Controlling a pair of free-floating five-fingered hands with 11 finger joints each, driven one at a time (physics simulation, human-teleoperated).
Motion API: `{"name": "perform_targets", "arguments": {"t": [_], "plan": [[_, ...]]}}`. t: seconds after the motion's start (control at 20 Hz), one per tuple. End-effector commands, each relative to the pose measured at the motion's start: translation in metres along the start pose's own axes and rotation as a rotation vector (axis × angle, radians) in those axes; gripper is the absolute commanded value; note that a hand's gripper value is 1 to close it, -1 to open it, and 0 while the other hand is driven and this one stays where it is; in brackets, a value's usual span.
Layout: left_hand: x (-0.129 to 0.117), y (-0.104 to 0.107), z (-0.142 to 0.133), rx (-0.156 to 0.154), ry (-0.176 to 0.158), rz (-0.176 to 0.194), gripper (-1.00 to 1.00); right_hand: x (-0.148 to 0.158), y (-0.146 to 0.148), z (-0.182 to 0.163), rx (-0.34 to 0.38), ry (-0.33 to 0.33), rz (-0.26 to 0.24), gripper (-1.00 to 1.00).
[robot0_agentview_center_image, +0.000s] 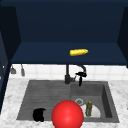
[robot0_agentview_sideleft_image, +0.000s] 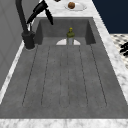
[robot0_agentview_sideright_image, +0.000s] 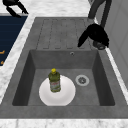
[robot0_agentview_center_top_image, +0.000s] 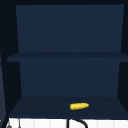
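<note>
Front view: the right hand (robot0_agentview_center_image: 81, 75) is seen at the dark curved faucet (robot0_agentview_center_image: 68, 73), whose spout it partly hides; whether its drooping fingers grip the spout cannot be told. The left hand (robot0_agentview_center_image: 38, 114) is a dark blob at the grey sink's (robot0_agentview_center_image: 25, 100) near left edge, its fingers unreadable. A large red ball (robot0_agentview_center_image: 67, 114) covers part of the round white plate (robot0_agentview_center_image: 96, 113), on which an olive-green bottle (robot0_agentview_center_image: 89, 108) stands upright.

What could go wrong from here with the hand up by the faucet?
1. The right hand hangs close to the faucet; a sideways move may knock the spout.
2. The bottle stands upright on the plate below; a bump would likely tip it.
The left hand sits at the sink's front edge.
</note>
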Motion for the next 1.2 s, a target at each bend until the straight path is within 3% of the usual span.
{"name": "perform_targets", "arguments": {"t": [0.0,0.25,0.4,0.7,1.15], "plan": [[0.0,0.0,0.0,0.0,0.0,0.0,0.0,-0.013,0.025,0.019,0.021,0.002,0.015,-1.0],[0.0,0.0,0.0,0.0,0.0,0.0,0.0,-0.019,0.037,0.047,-0.117,-0.02,-0.044,-1.0],[0.0,0.0,0.0,0.0,0.0,0.0,0.0,-0.026,0.05,0.063,-0.133,-0.014,-0.042,-1.0],[0.0,0.0,0.0,0.0,0.0,0.0,0.0,-0.045,0.07,0.1,-0.131,-0.004,0.012,-1.0],[0.0,0.0,0.0,0.0,0.0,0.0,0.0,-0.06,0.059,0.152,-0.217,-0.059,0.008,-1.0]]}}
